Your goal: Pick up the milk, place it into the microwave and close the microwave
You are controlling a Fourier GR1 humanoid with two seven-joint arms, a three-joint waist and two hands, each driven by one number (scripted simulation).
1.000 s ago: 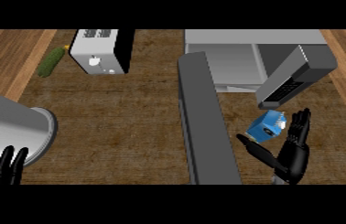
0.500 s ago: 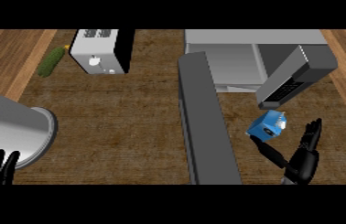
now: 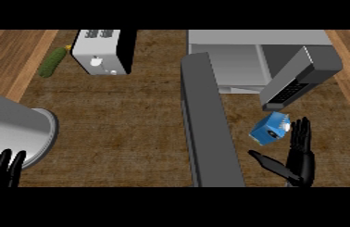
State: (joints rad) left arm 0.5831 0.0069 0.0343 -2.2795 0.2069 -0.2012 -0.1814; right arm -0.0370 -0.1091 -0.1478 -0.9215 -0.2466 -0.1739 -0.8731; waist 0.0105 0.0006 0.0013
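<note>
While the milk [image 3: 270, 129] stands upright on the tabletop [image 3: 123, 129] in front of the microwave [image 3: 229, 64], between its long grey door [image 3: 209, 129] and the right hand [image 3: 301, 159], that hand stands open just beside the carton, fingers straight and thumb spread wide, curled round nothing. The left hand [image 3: 10, 168] rests at the lower left edge, fingers up and relaxed, next to a grey pot [image 3: 24, 133].

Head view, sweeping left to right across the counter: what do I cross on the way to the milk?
left hand → cucumber → toaster → open microwave door → milk
</note>
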